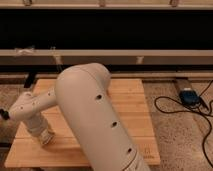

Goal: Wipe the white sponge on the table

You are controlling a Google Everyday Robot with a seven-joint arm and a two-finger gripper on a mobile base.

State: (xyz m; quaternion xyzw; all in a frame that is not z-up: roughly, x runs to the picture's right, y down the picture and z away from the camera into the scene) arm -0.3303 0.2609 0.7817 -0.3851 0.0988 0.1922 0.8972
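Observation:
The light wooden plank table [127, 102] fills the middle of the camera view. My large white arm crosses over it from the lower right to the left. My gripper [44, 139] points down at the table's front left part, touching or nearly touching the boards. A small cream-white bit shows at its tip. I cannot tell whether that is the white sponge or part of the gripper. No other sponge shows on the boards I can see.
My upper arm [95, 120] hides the middle and front of the table. A long pale rail [150, 56] runs behind the table before a dark wall. A blue device [189, 96] and black cables [170, 107] lie on the floor at the right.

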